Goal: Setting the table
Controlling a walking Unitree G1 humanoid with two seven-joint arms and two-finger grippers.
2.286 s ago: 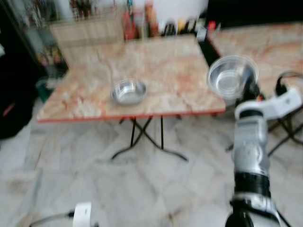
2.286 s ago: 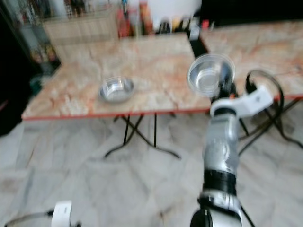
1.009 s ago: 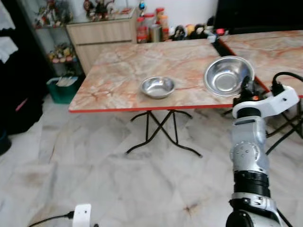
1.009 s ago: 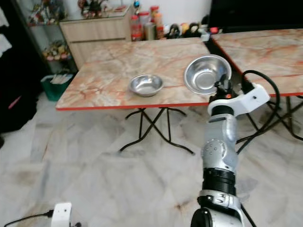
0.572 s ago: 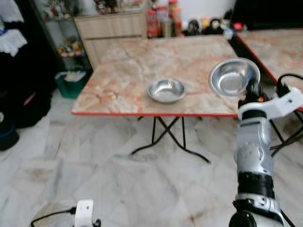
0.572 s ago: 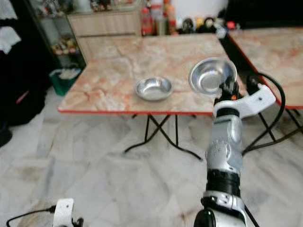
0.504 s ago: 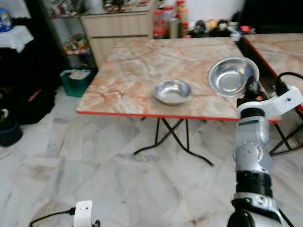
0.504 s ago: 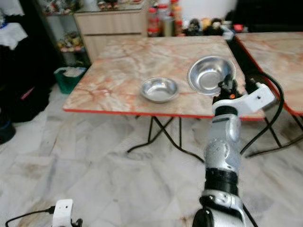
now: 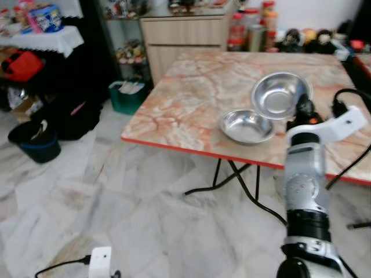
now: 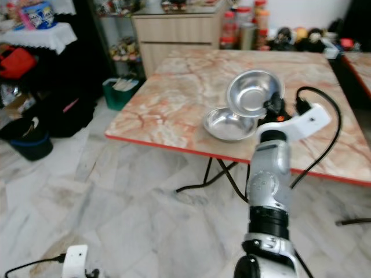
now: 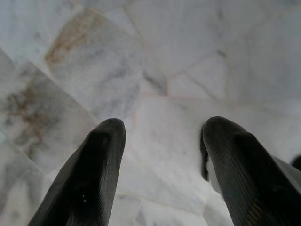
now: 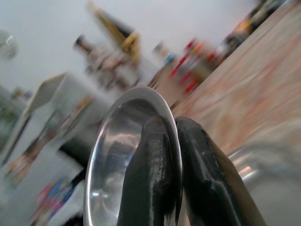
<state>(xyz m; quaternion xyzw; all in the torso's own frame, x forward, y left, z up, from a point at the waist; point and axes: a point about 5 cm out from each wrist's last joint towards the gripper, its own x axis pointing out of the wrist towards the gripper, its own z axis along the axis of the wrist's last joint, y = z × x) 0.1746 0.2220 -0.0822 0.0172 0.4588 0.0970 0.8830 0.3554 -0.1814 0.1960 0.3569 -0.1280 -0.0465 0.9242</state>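
My right gripper [image 9: 302, 108] is raised in front of me, shut on the rim of a steel bowl [image 9: 279, 95] that it holds tilted, its hollow facing me. In the right wrist view the two fingers [image 12: 155, 174] pinch that rim of the held bowl [image 12: 117, 146]. A second steel bowl [image 9: 246, 125] rests on the marble-patterned table [image 9: 191, 98] near its red front edge, just below and left of the held one. My left gripper [image 11: 160, 136] hangs open over the floor.
The folding table's black legs [image 9: 223, 179] cross underneath. A wooden cabinet [image 9: 182, 35] with jars stands behind it. Dark bags [image 9: 69, 116], a blue tub [image 9: 37, 147] and a green bin [image 9: 128, 95] crowd the left. The white camera mount and cable [image 9: 99, 263] of my left arm are above the marble floor.
The whole view has shifted: the table now lies further right and closer, with more of the room's left side showing. The held bowl stays in my right gripper, now overlapping the resting bowl.
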